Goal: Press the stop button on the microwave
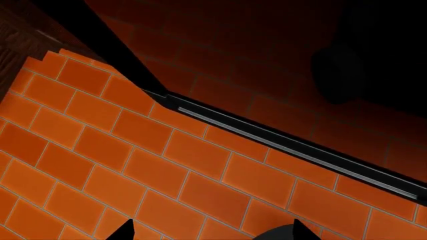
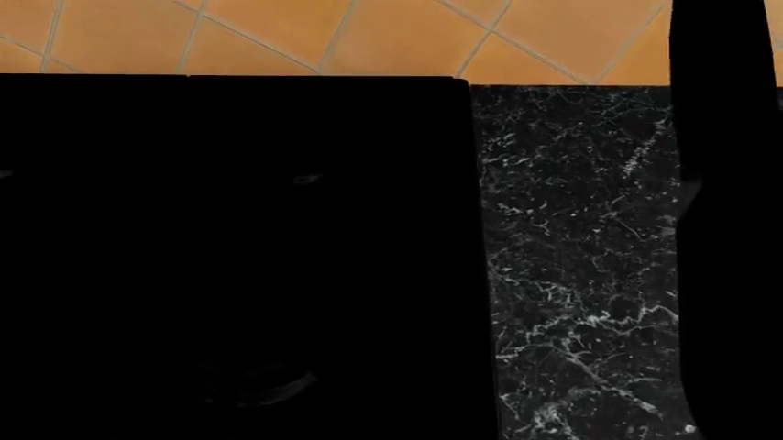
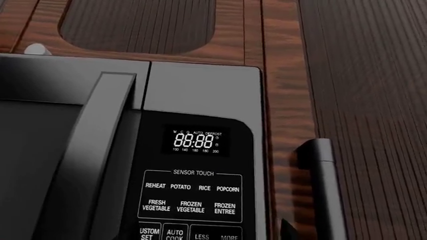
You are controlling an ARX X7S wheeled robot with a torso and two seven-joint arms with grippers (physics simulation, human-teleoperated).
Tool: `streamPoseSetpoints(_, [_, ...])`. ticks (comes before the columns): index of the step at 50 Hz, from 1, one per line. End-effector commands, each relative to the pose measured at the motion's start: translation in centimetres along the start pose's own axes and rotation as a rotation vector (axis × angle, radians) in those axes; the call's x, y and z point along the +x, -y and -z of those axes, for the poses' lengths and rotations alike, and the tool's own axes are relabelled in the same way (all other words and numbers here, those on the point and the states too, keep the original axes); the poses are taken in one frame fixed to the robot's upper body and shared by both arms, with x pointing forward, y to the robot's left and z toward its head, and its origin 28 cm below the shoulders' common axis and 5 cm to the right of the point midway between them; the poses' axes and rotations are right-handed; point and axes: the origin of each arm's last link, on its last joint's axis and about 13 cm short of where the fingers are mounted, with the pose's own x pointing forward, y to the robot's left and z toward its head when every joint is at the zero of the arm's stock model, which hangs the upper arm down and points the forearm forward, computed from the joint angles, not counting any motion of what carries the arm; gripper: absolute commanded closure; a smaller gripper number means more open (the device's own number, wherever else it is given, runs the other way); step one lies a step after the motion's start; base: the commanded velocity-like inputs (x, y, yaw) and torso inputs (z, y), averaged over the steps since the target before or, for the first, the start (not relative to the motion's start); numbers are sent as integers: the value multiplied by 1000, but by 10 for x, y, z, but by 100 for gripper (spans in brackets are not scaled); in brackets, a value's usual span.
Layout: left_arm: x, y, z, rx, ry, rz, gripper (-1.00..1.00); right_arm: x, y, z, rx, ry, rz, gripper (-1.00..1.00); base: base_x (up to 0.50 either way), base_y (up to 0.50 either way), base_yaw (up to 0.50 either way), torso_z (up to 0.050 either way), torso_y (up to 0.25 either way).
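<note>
In the right wrist view, only a small dark tip [image 3: 285,229] of what may be the right gripper shows at the edge of the picture, so I cannot tell whether its jaws stand apart or together. Just beyond it lies the microwave's control panel [image 3: 193,200], with rows of touch keys reading REHEAT, POTATO, RICE, POPCORN and the frozen settings. Above them the lit display [image 3: 194,140] shows 88:88. The stop button itself is not in the picture; I judge it sits lower on the panel, past the cut-off row with LESS and MORE. Beside the panel runs the door handle [image 3: 93,150] of the microwave [image 3: 200,85], and past the microwave stand wooden cabinet fronts [image 3: 360,75] with a dark bar handle [image 3: 327,190].

In the left wrist view, two dark tips of the left gripper [image 1: 210,232] show well apart, so its jaws are spread and hold nothing. Beyond them lie orange tiles [image 1: 133,150] and a dark rail [image 1: 293,150].

The head view is mostly black, with a marbled table [image 2: 575,275] and tiles [image 2: 306,37] farther off.

By my judgement the press is not yet made: the right arm is close to the panel, but must find the button and push it.
</note>
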Motion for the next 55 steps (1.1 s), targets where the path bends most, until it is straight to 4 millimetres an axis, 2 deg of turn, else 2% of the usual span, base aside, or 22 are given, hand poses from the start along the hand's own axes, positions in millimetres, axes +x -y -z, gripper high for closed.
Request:
streamPoseSetpoints(1, [0, 0, 0, 0, 0, 0, -100, -12, 2, -9, -9, 0, 8, 100, 0, 0, 0, 0, 0])
streamPoseSetpoints(7, [0, 0, 0, 0, 0, 0, -100, -19, 3, -16, 7, 12, -4, 100, 0, 0, 0, 0, 0])
streamPoseSetpoints(28, [0, 0, 0, 0, 0, 0, -100, -50, -1, -8, -2, -162, -26, 100, 0, 0, 0, 0, 0])
streamPoseSetpoints(39, [0, 0, 0, 0, 0, 0, -100, -60, -4, -8, -6, -183, -44, 100, 0, 0, 0, 0, 0])
streamPoseSetpoints(55, [0, 0, 0, 0, 0, 0, -100, -71, -8, 8, -41, -247, -33, 100, 0, 0, 0, 0, 0])
